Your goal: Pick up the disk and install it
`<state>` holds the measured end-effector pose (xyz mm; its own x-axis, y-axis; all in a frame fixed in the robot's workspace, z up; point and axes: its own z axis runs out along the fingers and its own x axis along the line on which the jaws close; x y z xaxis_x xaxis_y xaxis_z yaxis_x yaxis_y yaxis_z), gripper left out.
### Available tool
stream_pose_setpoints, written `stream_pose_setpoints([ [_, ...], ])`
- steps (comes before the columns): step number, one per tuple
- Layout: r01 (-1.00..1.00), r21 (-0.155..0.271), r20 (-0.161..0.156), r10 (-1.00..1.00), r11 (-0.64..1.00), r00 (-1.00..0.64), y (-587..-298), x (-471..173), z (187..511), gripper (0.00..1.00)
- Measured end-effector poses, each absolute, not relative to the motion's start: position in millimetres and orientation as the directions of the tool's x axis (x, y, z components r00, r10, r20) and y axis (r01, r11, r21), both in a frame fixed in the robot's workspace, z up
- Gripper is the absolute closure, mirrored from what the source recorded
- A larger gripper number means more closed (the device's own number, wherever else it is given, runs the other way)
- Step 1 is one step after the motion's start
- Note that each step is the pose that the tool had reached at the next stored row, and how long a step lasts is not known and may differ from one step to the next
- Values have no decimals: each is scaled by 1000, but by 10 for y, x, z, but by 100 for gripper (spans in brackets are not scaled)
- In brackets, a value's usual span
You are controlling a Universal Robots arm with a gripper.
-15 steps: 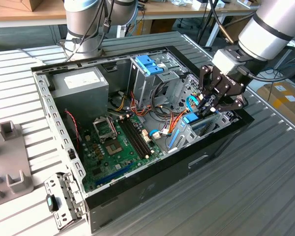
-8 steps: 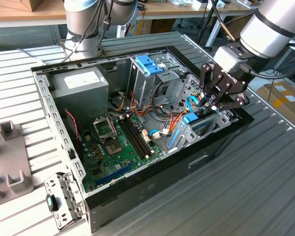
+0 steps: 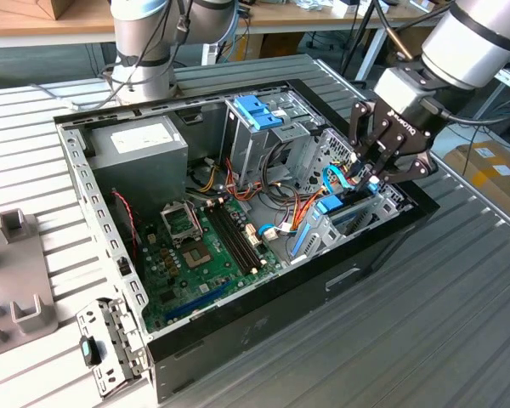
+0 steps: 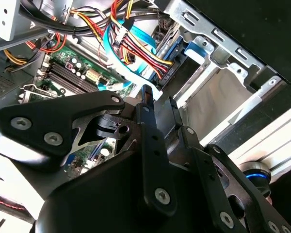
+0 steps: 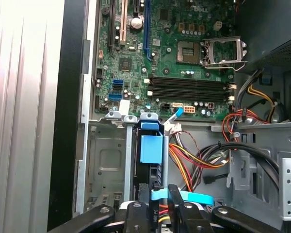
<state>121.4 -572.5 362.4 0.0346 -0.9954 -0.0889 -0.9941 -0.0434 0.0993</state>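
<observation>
Exterior view puts the disk (image 3: 344, 212) at about four o'clock inside the open computer case (image 3: 263, 327), standing on edge in the drive bay near the case's front wall, its bright blue carrier showing above the dark drive body. From the first wrist view the disk (image 5: 151, 150) sits upright in a narrow metal slot, blue plate facing the camera. The gripper (image 3: 381, 170) hangs right above it at roughly three o'clock in the exterior view, black fingers (image 3: 361, 140) pointing down toward the blue carrier; the fingers look drawn close together (whether they actually pinch the carrier, I cannot tell). Light-blue cables (image 3: 340, 180) curl just beside the fingertips. Toward the centre lies the green motherboard (image 3: 208, 246), the grey power supply (image 3: 140, 149) at eleven o'clock, and an upright metal cage with a blue handle (image 3: 259, 110) at twelve. The case rests on a ribbed metal table (image 3: 459, 314).
</observation>
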Motion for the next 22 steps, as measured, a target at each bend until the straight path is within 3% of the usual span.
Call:
stream_pose_setpoints([
  [5, -994, 99, -93, -995, -44, 35, -5723, 1214, 3644, 71],
  [8, -993, 111, -100, -994, -45, 33, -5724, 1246, 3600, 89],
  [22, -992, 122, -100, -994, -44, 32, -5751, 1262, 3456, 89],
])
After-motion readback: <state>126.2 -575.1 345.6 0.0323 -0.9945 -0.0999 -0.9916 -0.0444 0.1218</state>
